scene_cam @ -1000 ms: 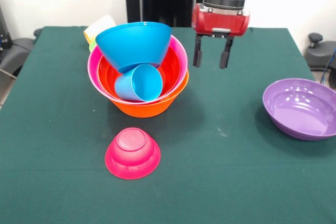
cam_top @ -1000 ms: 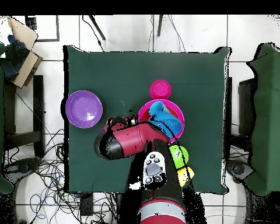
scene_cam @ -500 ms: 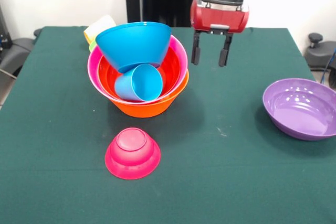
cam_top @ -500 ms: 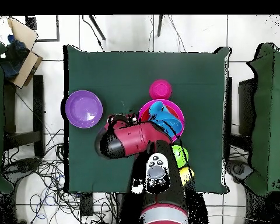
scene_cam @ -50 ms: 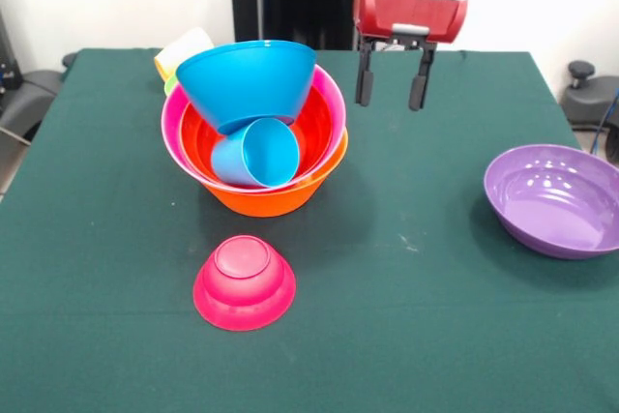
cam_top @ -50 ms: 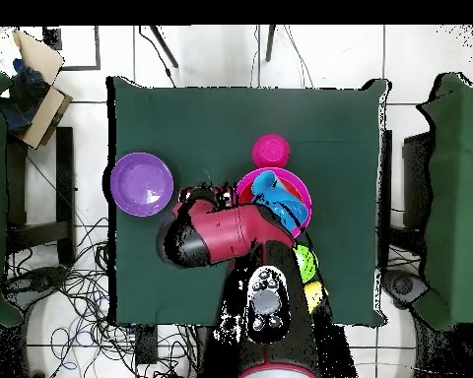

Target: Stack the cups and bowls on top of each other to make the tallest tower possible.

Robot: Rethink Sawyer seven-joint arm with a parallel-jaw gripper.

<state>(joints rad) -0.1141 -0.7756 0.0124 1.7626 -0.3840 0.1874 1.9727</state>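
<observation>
Risen a little since a second ago: gripper (scene_cam @ -50 ms: 392,74), fingers apart, empty, above the table (scene_cam @ -50 ms: 106,239) near its far edge. Beside it, toward the far left corner: tower (scene_cam @ -50 ms: 256,157) with tilted blue bowl (scene_cam @ -50 ms: 247,79). Blue cup (scene_cam @ -50 ms: 256,152) on its side, mouth facing the near edge. Purple bowl (scene_cam @ -50 ms: 553,198) upright at the right edge; magenta bowl (scene_cam @ -50 ms: 244,281) upside down nearer the front.

In the front view, an upturned bowl (scene_cam @ -50 ms: 244,281) lies before the tower (scene_cam @ -50 ms: 256,132); another bowl (scene_cam @ -50 ms: 554,199) well right.

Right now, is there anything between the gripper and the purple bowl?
Nothing visible. The open gripper hangs empty above bare green cloth, and the purple bowl sits alone beyond it, away from the tower.
</observation>
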